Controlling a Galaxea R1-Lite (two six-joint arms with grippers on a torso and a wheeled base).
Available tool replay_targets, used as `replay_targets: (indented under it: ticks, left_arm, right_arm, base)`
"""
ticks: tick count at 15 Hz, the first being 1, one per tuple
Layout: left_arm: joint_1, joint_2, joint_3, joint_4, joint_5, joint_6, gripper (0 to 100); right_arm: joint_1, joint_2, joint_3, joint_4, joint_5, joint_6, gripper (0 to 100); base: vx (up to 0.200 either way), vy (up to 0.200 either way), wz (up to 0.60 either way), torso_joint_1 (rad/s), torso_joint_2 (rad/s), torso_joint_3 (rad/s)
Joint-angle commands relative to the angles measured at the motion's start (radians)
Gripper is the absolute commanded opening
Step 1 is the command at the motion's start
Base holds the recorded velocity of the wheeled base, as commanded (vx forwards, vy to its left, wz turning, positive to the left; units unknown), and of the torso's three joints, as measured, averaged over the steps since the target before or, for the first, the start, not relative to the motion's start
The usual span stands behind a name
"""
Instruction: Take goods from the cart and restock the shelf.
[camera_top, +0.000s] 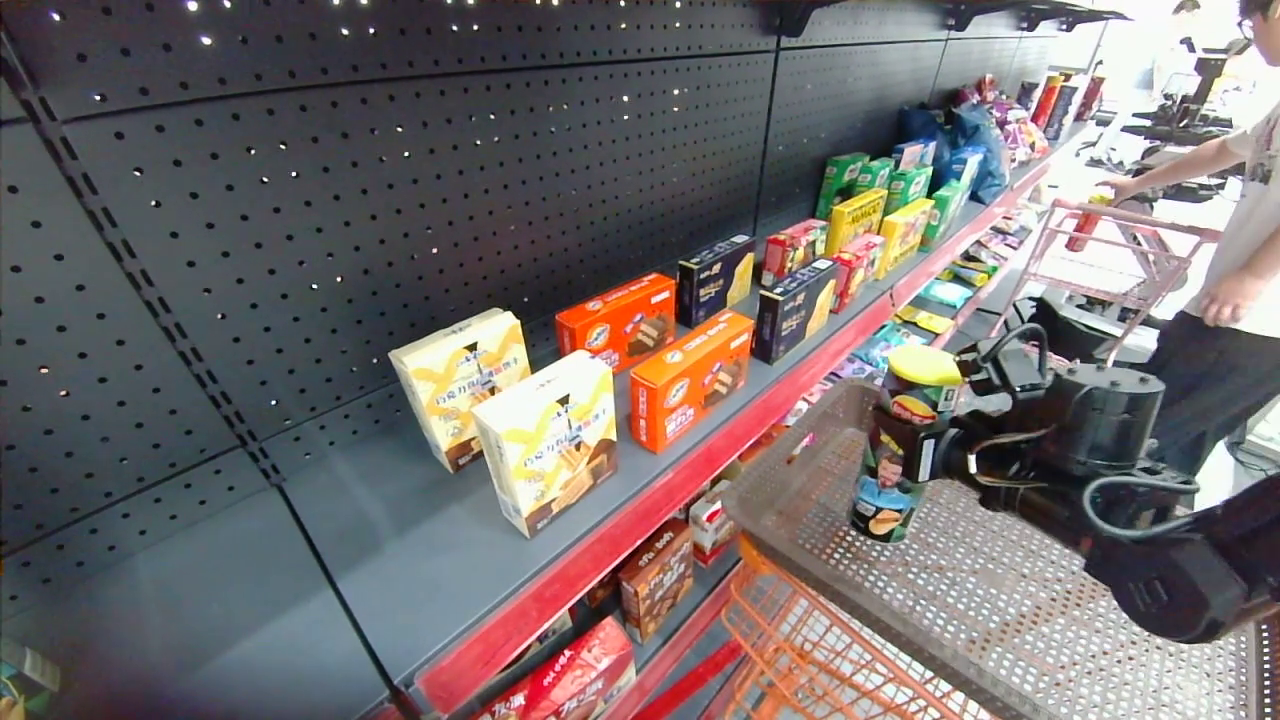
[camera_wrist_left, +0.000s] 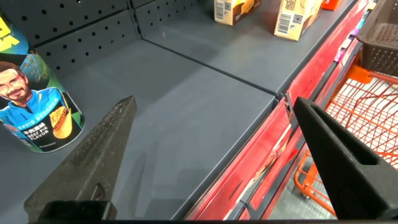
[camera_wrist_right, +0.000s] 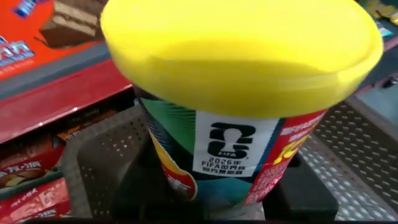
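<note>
The right gripper (camera_top: 930, 455) is clamped round the middle of a tall cylindrical snack canister with a yellow plastic lid (camera_top: 888, 495). The canister stands upright over the brown perforated cart tray (camera_top: 1000, 600) beneath the hand (whether its base is clear of the mesh, I cannot tell). To do this step well, I judge, the hand should lift straight up until the base clears the tray's rim. It should then carry the canister, kept upright, to the bare stretch of grey metal shelf with a red front edge (camera_top: 400, 540) off to its left, short of the cream-and-brown cardboard boxes (camera_top: 545, 440). The left wrist view gives that landing spot close up, where the head view takes it at a slant. There the left gripper (camera_wrist_left: 213, 102) hangs over the bare shelf with fingers wide apart, and a matching blue-and-green canister (camera_wrist_left: 40, 102) stands just beside one finger.
</note>
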Motion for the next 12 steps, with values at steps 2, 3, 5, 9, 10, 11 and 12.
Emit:
replay_targets:
  ticks: [2,3,5,9,10,11,12]
  left_arm:
    - [0.000,0.002,0.000,0.000,0.002,0.000,100]
    - [0.000,0.002,0.000,0.000,0.000,0.000,100]
    - [0.000,0.002,0.000,0.000,0.000,0.000,100]
    - [0.000,0.002,0.000,0.000,0.000,0.000,100]
    - [0.000,0.002,0.000,0.000,0.000,0.000,100]
    - [0.000,0.002,0.000,0.000,0.000,0.000,100]
    - [0.000,0.002,0.000,0.000,0.002,0.000,100]
  right_arm:
    - [-0.017,-0.350,0.143,0.120,-0.020,0.006,0]
    - [-0.014,-0.439,0.165,0.179,-0.028,0.006,0]
    - [-0.008,-0.643,0.180,0.351,-0.083,0.012,0]
    - [-0.120,-1.058,0.185,0.787,-0.135,0.005,0]
    - [-0.163,-1.117,0.177,0.873,-0.138,0.002,0]
    - [-0.203,-1.148,0.183,0.905,-0.134,-0.008,0]
    - [-0.240,-1.182,0.200,0.913,-0.123,-0.015,0]
  base:
    - [0.000,0.000,0.00,0.000,0.00,0.000]
    - [0.000,0.000,0.00,0.000,0.00,0.000]
    - [0.000,0.000,0.00,0.000,0.00,0.000]
    - [0.000,0.000,0.00,0.000,0.00,0.000]
    - [0.000,0.000,0.00,0.000,0.00,0.000]
    - [0.000,0.000,0.00,0.000,0.00,0.000]
    - [0.000,0.000,0.00,0.000,0.00,0.000]
